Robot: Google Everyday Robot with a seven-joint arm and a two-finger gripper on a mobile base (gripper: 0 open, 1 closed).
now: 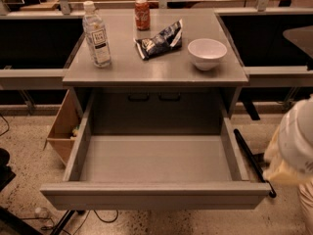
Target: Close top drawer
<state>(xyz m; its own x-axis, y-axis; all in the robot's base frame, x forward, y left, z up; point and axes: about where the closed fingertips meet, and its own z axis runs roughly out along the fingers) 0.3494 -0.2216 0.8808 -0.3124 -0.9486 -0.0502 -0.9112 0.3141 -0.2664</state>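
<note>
lab: grey desks [279, 73], speckled floor [24, 148], jaws at right

The grey flat tabletop [146, 70] carries four items. A clear plastic water bottle [96, 35] stands upright at left, a red soda can [142, 14] at rear, a dark crumpled snack bag [160, 40] at centre, and a white round bowl [207, 53] at right. The gripper [283, 171] sits low at the right edge, clear of the tabletop.
</note>
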